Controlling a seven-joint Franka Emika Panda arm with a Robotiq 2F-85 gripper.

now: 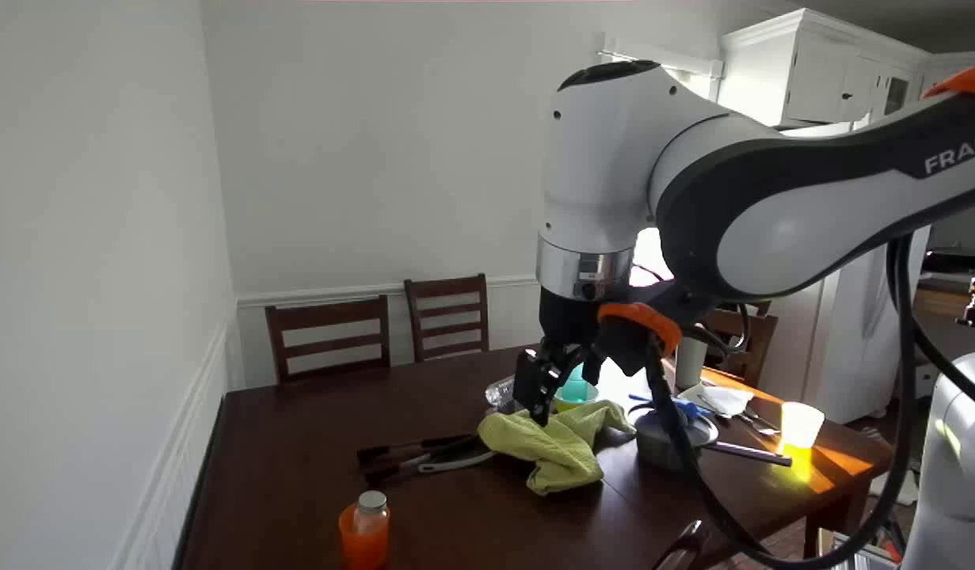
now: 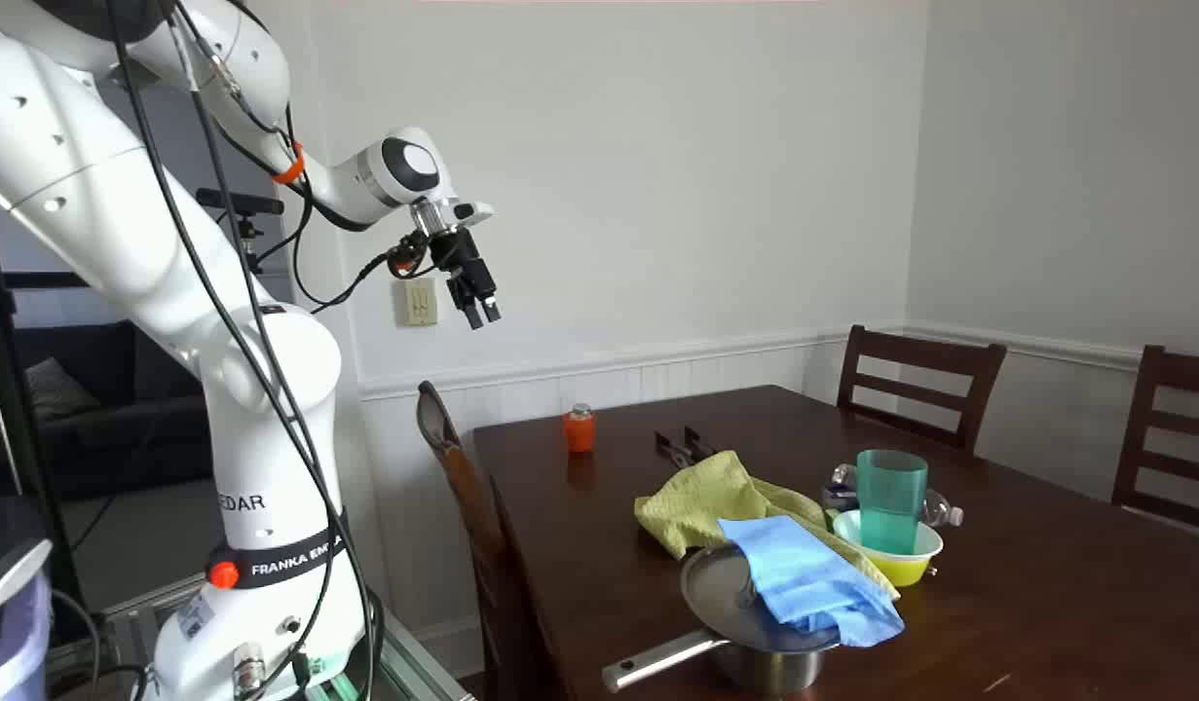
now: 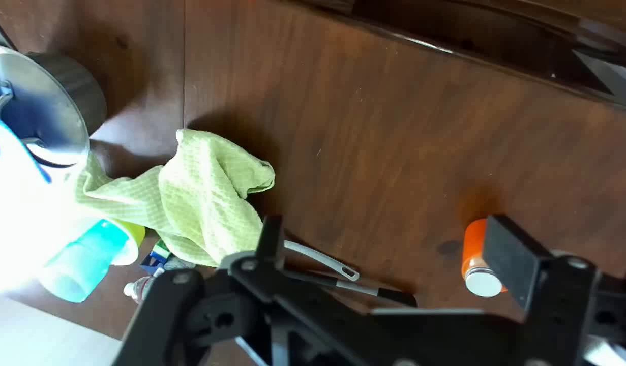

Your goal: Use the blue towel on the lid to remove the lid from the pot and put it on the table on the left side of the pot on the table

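Blue towel (image 2: 808, 574) on lid (image 2: 711, 587) clear in an exterior view, glare-washed from wrist; pot (image 2: 772, 672) lower, well apart from wide-spread hand (image 2: 484, 318).

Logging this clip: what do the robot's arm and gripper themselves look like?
The arm has smooth, rounded white links with black panels, a silver collar, orange bands, FRANKA lettering and loose black cables. The gripper is black and blocky, with two jaws.

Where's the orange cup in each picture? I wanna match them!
In an exterior view: orange cup at the bottom edge, left of the middle.
In an exterior view: orange cup just below the middle.
In the wrist view: orange cup in the lower right part.
Landmark in all three: the green towel.
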